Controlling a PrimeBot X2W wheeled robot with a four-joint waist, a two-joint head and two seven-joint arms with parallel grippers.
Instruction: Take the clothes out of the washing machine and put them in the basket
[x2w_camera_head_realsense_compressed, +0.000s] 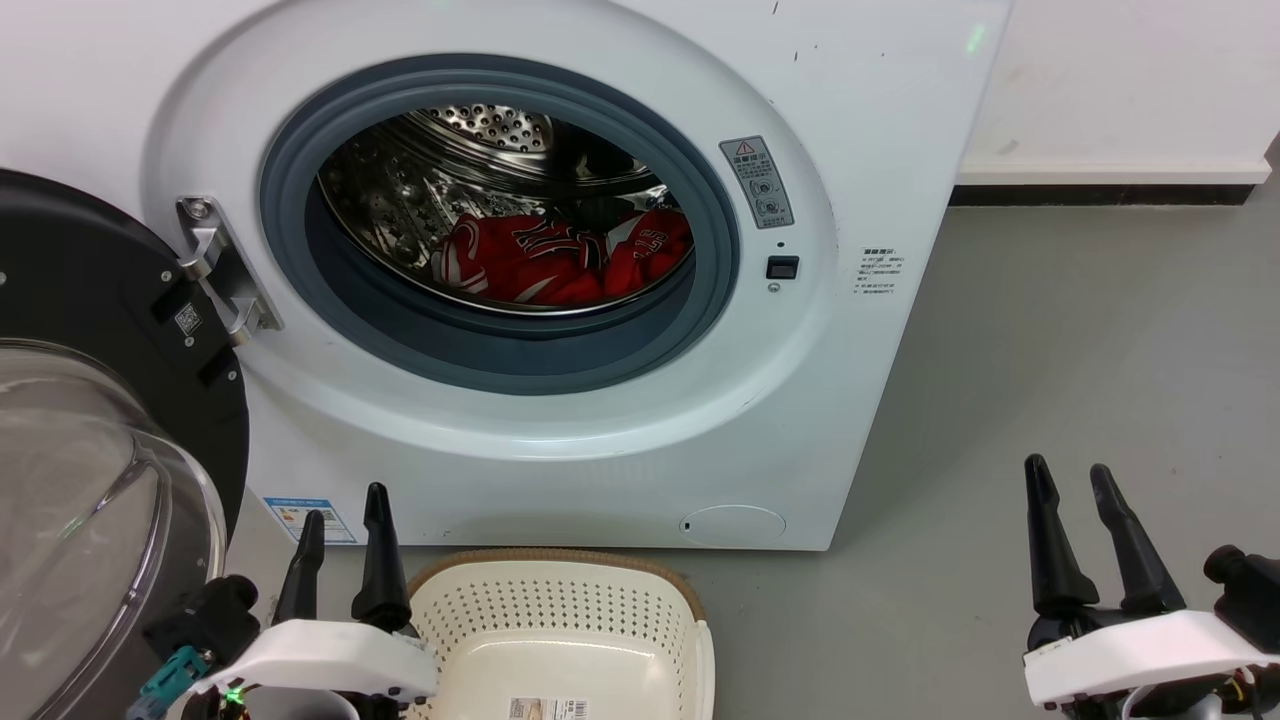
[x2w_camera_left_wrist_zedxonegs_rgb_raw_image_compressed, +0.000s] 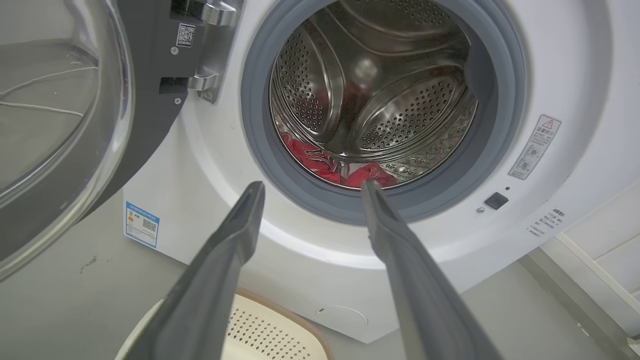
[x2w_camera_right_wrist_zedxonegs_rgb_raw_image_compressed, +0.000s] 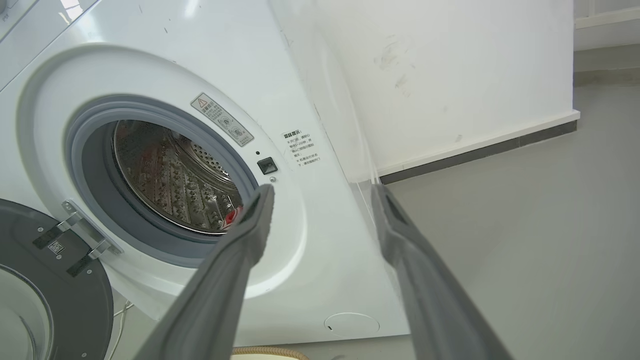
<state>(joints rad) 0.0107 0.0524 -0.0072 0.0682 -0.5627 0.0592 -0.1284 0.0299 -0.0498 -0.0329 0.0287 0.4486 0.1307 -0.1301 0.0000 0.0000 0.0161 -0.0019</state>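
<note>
Head view: seeing red clothes heaped low inside the washing machine, basket parked just in front. Spotting left gripper and right gripper spread apart, holding nothing.

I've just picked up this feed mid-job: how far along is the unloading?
Done: the door of the washing machine stands open, and the basket sits below the porthole, its visible part empty. In hand: nothing; the left gripper and right gripper are open, outside the drum. Left: the red clothes lie in the drum.
</note>
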